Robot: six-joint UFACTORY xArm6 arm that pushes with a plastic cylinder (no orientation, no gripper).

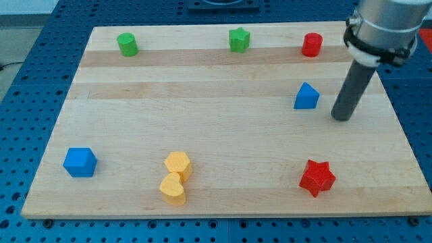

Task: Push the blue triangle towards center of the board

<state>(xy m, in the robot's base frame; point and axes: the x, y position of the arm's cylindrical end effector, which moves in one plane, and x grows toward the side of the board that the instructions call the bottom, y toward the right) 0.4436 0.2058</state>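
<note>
— Looking at the rod: where did the tip (342,117) sit?

— It rested on the wooden board (202,135), just to the view's right of the blue triangle (306,96), near it but with a sliver of bare wood between. It touched no block. Being a plain dark rod, it had no jaws to part or close, and it held nothing.

— And the triangle itself?

— It stood in the right half of the board, above the middle line, below the red cylinder (312,44).

— What else lay on the board?

— A green cylinder (127,44) and a green star (239,39) sat along the view's top. A blue cube (80,162) was at the lower left, and a red star (316,177) at the lower right. Two yellow blocks huddled near the bottom, the yellow hexagon (178,165) touching the yellow heart (173,189) beneath it.
</note>
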